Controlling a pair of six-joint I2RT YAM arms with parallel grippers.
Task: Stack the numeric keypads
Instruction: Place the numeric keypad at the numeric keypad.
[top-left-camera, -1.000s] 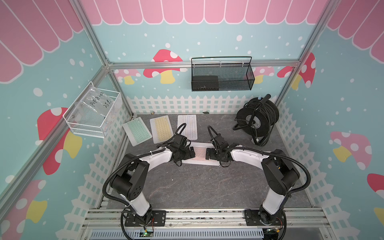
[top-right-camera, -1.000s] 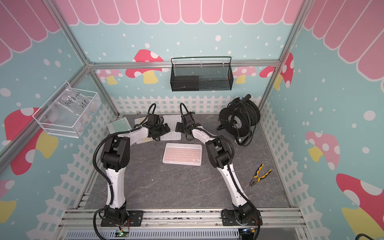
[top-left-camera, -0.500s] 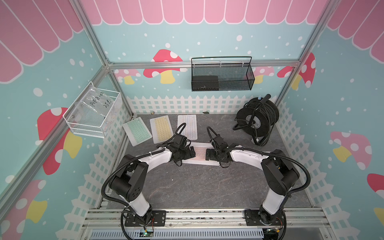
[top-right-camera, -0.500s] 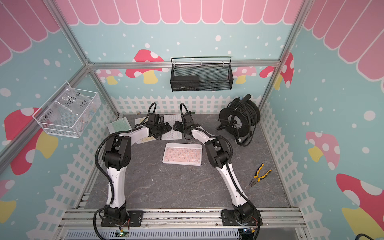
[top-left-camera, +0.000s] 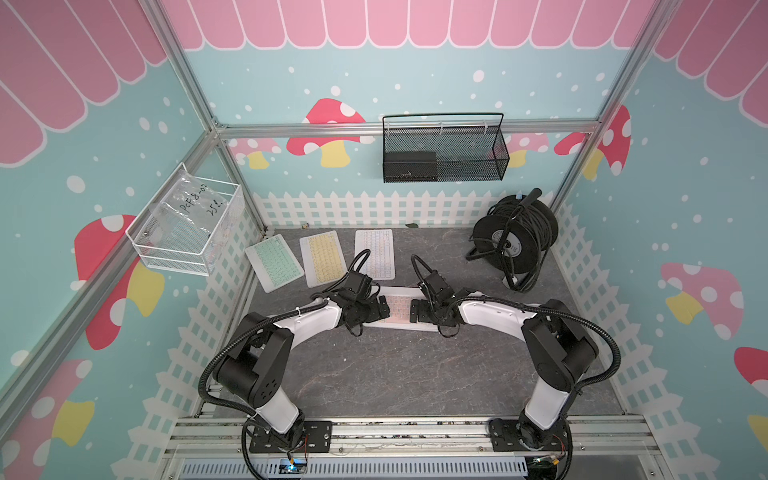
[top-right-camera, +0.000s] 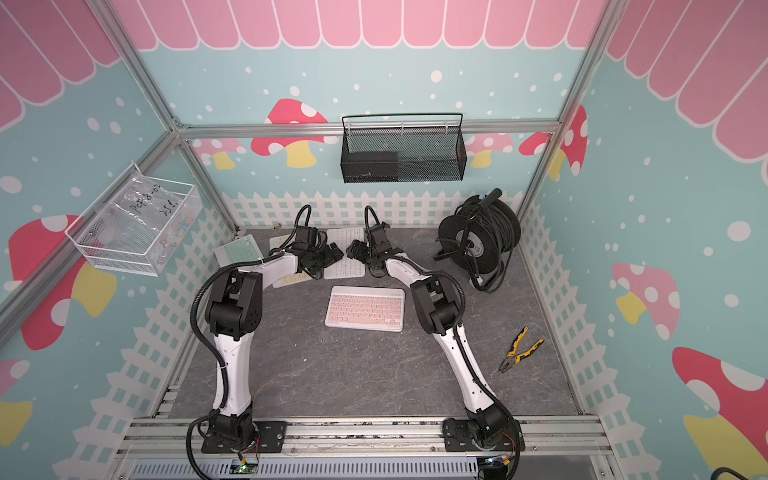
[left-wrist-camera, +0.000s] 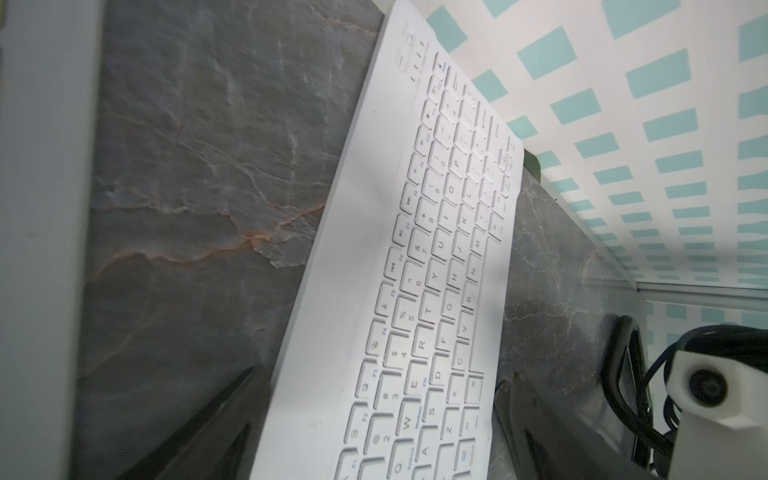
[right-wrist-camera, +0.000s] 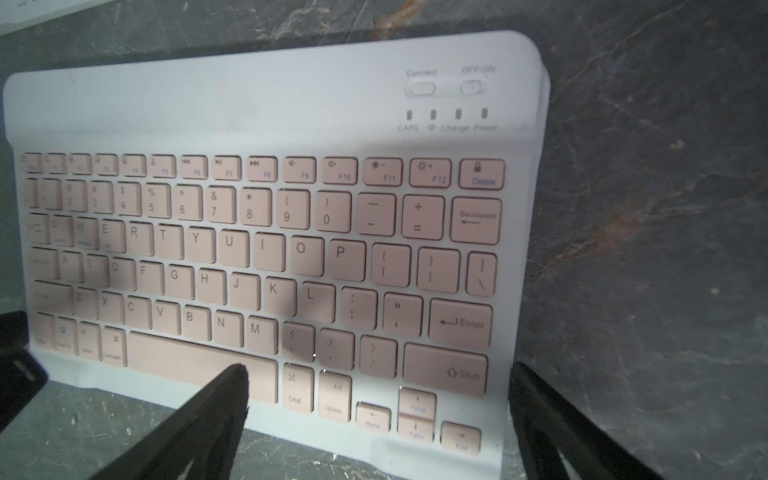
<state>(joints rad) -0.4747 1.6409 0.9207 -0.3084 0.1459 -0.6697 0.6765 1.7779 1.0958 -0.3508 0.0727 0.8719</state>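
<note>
Straddling pink keypad (right-wrist-camera: 266, 249), right gripper (right-wrist-camera: 376, 372)

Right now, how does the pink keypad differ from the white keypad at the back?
The pink keypad has pink keys; the white keypad has white ones. The pink keypad lies crosswise mid-table; the white keypad lies lengthwise near the back fence. Both are thin, white-framed and flat on the table.

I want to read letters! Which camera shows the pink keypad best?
Right wrist view: the pink keypad fills it, letters readable. Both top views show it tiny; the left wrist view shows a white keypad instead.
</note>
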